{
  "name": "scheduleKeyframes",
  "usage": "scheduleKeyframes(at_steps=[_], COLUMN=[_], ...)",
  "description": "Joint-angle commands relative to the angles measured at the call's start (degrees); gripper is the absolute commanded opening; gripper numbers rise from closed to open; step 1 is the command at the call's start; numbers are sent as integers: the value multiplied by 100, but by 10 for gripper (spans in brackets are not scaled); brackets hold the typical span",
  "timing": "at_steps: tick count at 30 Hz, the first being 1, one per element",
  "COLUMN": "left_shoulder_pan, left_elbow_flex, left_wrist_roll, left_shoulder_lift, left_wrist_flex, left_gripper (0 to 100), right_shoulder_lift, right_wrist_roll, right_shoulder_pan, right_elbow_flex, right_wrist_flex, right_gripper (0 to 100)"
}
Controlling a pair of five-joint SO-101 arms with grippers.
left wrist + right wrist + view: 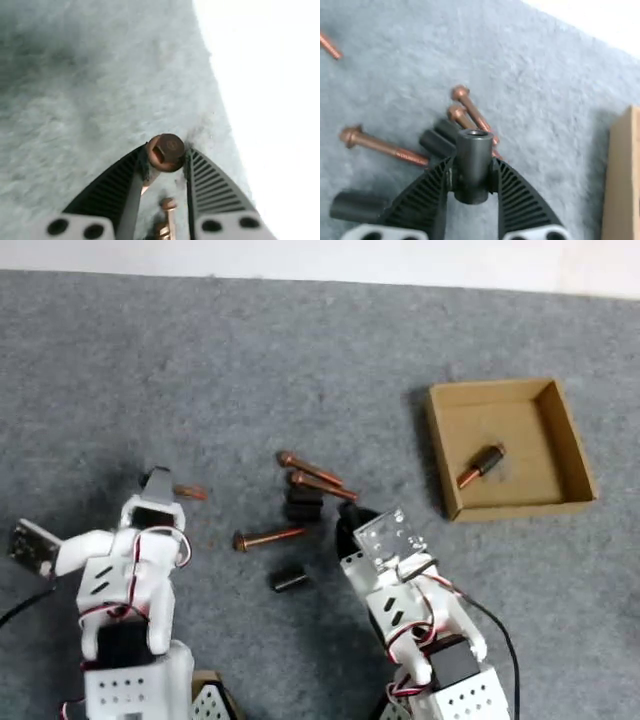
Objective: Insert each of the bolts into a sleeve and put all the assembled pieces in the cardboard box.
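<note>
Currently: left tool (166,154) clamped on a copper bolt (169,147); right tool (472,167) clamped on a black sleeve (472,147). Both are well apart from the cardboard box (440,450), which holds one assembled piece (482,464). Loose bolts (270,537) and loose sleeves (290,581) also lie apart from it. Recommended: line shank up with bore before pushing.

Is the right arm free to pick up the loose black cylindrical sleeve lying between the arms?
Probably not yet: the right gripper is shut on another black sleeve, though nothing covers the loose sleeve.
</note>
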Motion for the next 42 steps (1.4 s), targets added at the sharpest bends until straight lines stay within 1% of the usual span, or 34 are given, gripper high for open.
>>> scheduleKeyframes(at_steps=[1,7,10,12,20,22,24,26,28,33,37,42], left_shoulder_pan=[101,391,532,655,1771,2193,2571,2782,2826,2853,3327,3591], left_elbow_flex=[-40,-127,-505,-813,-1516,-1754,-2044,-2246,-2281,-2211,-2211,-2211], left_wrist_roll=[44,44,44,53,53,53,53,9,-185,-202,-229,-229], left_shoulder_lift=[-593,-470,-470,-470,-470,-470,-470,-462,-462,-462,-453,-462], left_wrist_flex=[-132,-141,-308,-316,-299,9,519,800,818,844,1257,1327], left_gripper=[7,7,7,7,6,6,6,6,6,6,6,6], right_shoulder_lift=[-84,-84,-84,-84,-84,-84,-84,-84,-84,-84,-84,-84], right_wrist_roll=[79,132,695,914,967,1116,1389,1486,1486,1503,1512,1521], right_shoulder_pan=[-224,-840,-1015,-1095,-1147,-1147,-1147,-1147,-1147,-1147,-1121,-1121], right_elbow_flex=[620,637,637,637,637,637,637,637,637,637,637,637], right_wrist_flex=[-338,-338,-338,-347,-690,-760,-760,-760,-752,-752,-752,-752], right_gripper=[5,5,5,5,5,5,5,5,5,5,5,5])
